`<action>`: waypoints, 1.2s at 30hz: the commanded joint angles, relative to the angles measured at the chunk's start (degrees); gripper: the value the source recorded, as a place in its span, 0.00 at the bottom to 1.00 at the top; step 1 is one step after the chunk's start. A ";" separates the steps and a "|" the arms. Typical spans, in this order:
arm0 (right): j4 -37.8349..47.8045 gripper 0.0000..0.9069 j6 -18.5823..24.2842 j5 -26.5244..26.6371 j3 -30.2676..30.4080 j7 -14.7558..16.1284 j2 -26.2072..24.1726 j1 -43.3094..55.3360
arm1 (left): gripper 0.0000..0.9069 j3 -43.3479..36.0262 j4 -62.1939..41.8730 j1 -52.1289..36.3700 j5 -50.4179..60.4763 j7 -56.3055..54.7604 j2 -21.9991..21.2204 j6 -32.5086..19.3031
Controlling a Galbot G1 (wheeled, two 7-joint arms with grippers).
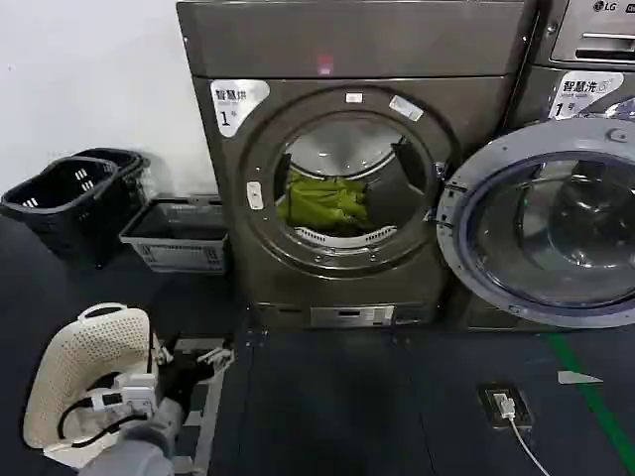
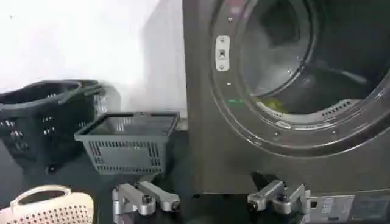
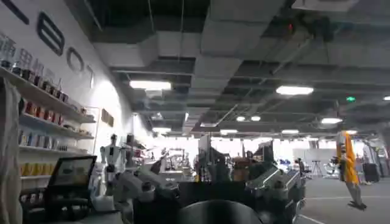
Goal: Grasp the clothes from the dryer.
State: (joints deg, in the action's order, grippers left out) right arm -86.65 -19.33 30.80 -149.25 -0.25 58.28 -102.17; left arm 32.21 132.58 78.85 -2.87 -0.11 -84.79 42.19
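The dryer (image 1: 357, 59) stands straight ahead, dark grey-bronze, with a white "1" sticker and a small red light. Its round door (image 1: 544, 220) hangs open to the right. The clothes (image 1: 322, 201), a yellow-green bundle, lie low in the drum, well smaller than the mouth. My left gripper (image 1: 203, 359) is low at the left, short of the machine, open and holding nothing. In the left wrist view the left gripper (image 2: 212, 204) points at the dryer (image 2: 207, 91), and a sliver of the clothes (image 2: 274, 105) shows at the drum lip. The right gripper (image 3: 207, 195) is open, facing the room and ceiling.
Two black baskets (image 1: 69, 198) and a grey basket (image 1: 179, 233) sit on the floor left of the dryer. A white perforated basket (image 1: 84, 372) is beside my left arm. An LG machine (image 1: 595, 40) stands behind the open door. A floor socket (image 1: 506, 405) lies front right.
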 commanded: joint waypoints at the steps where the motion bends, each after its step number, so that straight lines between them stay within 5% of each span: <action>1: -0.08 1.00 -0.44 0.19 -0.20 -0.10 -0.07 0.10 | 1.00 -0.02 0.03 0.08 -0.04 0.11 0.03 2.81; 4: 1.09 1.00 6.41 1.67 1.77 0.13 0.41 0.08 | 1.00 -0.07 0.00 0.13 -0.07 0.19 0.02 2.81; 36: 0.54 1.00 3.63 3.01 1.95 -2.35 1.15 0.40 | 1.00 -0.43 -0.27 0.22 -0.44 0.39 -0.17 2.81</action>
State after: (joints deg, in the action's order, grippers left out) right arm -85.98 -15.75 33.76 -147.33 -2.59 59.34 -101.85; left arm 31.79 132.21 79.06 -3.27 0.27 -84.99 42.19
